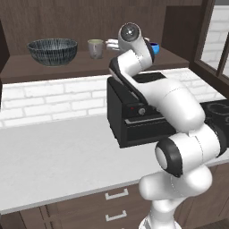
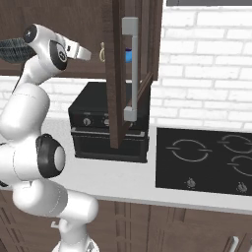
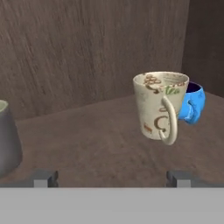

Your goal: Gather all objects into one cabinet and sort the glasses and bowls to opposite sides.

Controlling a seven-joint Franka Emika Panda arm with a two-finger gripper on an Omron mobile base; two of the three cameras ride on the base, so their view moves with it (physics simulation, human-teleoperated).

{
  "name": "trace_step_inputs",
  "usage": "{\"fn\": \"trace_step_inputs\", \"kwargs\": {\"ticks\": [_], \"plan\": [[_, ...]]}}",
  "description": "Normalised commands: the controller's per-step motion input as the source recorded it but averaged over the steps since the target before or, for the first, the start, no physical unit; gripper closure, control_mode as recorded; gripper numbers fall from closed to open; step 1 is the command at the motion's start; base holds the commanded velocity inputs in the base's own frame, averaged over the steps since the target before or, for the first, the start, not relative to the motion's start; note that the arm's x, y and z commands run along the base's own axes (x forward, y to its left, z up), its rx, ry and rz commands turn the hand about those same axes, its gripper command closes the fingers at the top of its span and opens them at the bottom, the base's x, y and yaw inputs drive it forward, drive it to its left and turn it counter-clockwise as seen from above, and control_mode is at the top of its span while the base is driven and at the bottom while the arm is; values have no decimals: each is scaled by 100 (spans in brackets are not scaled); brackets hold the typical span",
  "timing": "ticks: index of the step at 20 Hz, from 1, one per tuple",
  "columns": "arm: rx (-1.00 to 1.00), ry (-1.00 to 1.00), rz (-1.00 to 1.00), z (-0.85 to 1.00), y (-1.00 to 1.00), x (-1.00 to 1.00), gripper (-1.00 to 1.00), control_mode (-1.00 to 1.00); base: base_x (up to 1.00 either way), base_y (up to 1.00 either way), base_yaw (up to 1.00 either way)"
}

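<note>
On the cabinet shelf (image 1: 27, 67) the wide dark striped bowl (image 1: 52, 50) sits at the left, with the grey cup (image 1: 95, 48) to its right. My gripper (image 1: 111, 43) reaches in just right of the grey cup. In the hand view the beige cup (image 3: 159, 105) stands on the shelf ahead and to the right, handle toward me. The small bright-blue bowl (image 3: 192, 103) is right behind it. My gripper (image 3: 112, 178) is open, its fingertips (image 3: 43, 177) wide apart and holding nothing. The grey cup (image 3: 8, 135) is at the left edge.
The cabinet door (image 2: 118, 74) hangs open with its grey bar handle (image 2: 130, 69), right of my gripper (image 2: 84, 53). A black toaster oven (image 1: 134, 120) stands on the counter below the shelf. A black cooktop (image 2: 206, 157) lies to the right.
</note>
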Motion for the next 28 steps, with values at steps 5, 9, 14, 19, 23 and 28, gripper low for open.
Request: {"fn": "trace_step_inputs", "kwargs": {"ticks": [5,9,14,19,23,28], "plan": [[0,-3,2,20,40,-23,-100,-100,0,0,0],[1,1,5,1,64,6,-100,-100,0,0,0],[3,3,10,-6,48,15,-100,-100,0,0,0],[0,2,11,5,26,8,-100,-100,0,0,0],[0,0,5,0,-1,0,-100,-100,0,0,0],[0,1,1,-1,8,0,-100,-100,0,0,0]]}}
